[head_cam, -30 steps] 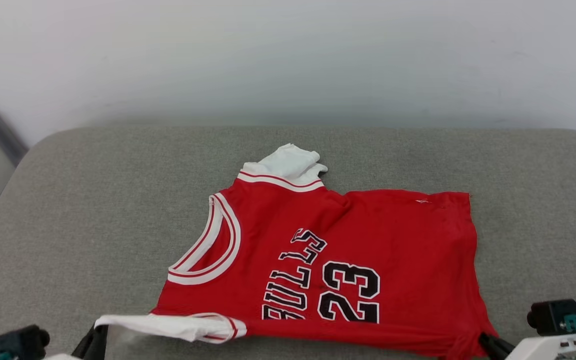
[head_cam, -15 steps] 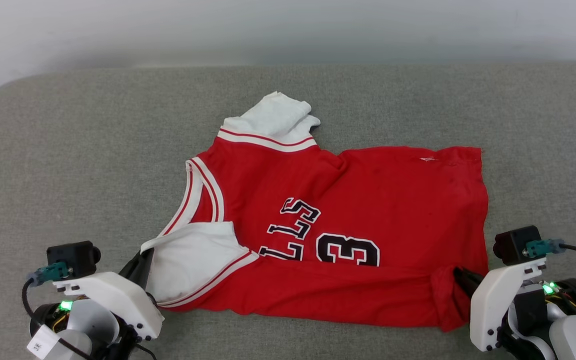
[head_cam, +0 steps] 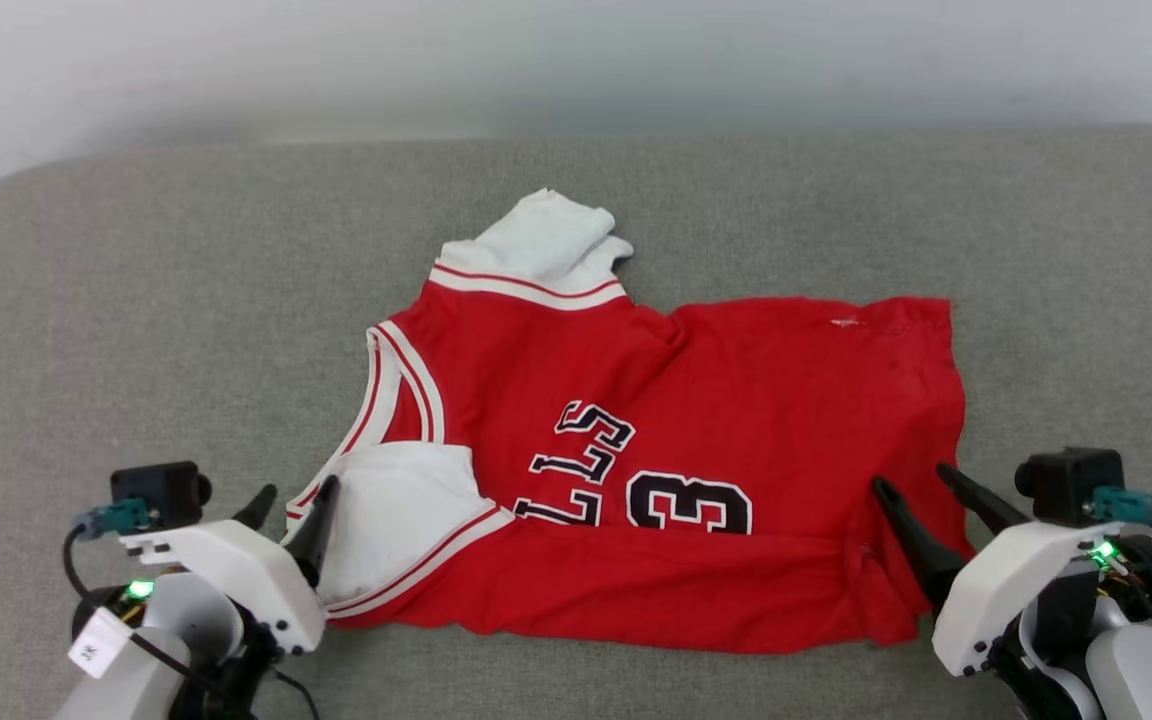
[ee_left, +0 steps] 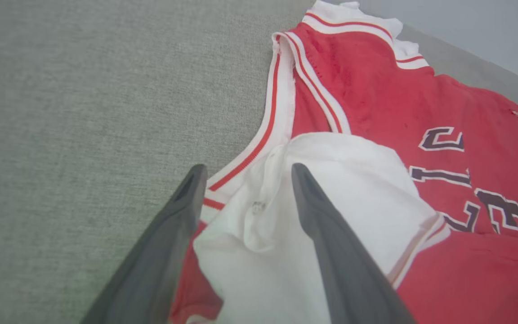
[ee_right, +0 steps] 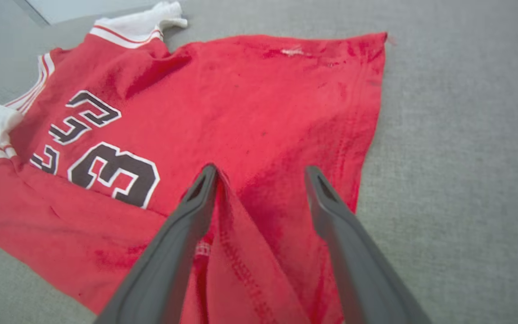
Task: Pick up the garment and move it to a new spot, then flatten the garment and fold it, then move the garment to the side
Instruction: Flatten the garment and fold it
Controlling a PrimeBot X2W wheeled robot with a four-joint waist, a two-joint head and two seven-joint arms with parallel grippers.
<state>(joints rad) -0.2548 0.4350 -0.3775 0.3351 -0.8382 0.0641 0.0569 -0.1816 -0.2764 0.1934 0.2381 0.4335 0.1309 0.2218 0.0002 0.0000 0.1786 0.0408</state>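
The garment (head_cam: 676, 440) lies across the middle of the grey cushion (head_cam: 136, 300), collar to the left, hem to the right; its near long edge is turned over onto the lettering, with the near white sleeve (head_cam: 396, 510) resting on the chest. Change noted: half a second ago both grippers pinched that near edge; now the left gripper (head_cam: 298, 488) stands spread astride the sleeve corner and the right gripper (head_cam: 911, 477) spread over the near hem corner, neither holding cloth. Assessment: first lengthwise fold laid and let go; a raised ridge at the right corner and the bunched far sleeve (head_cam: 551, 235) want smoothing; further folding and the move aside remain.
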